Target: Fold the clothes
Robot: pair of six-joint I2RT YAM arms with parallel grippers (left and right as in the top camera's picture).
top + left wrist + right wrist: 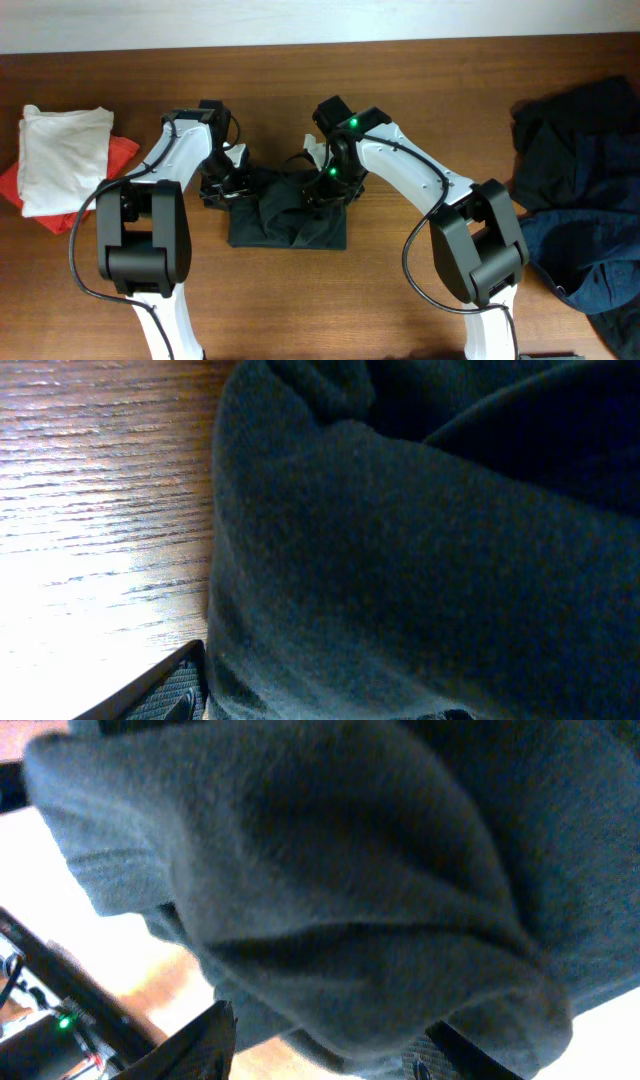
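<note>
Two grippers sit low on one dark garment point(290, 228), which lies in a rough rectangle in the middle of the table point(330, 310). Left gripper point(222, 188) is at its top-left edge, right gripper point(328, 192) at its top-right.

Left wrist view: fingers point(172, 695) apart, cloth fills the gap, cannot tell if it's pinched. Right wrist view: fingers point(205, 1042) apart too, a bunched fold between them, grip unclear.

White garment point(62, 150) lies on a red garment point(122, 152) at far left. Dark navy pile point(580, 200) is far right, well apart.
</note>
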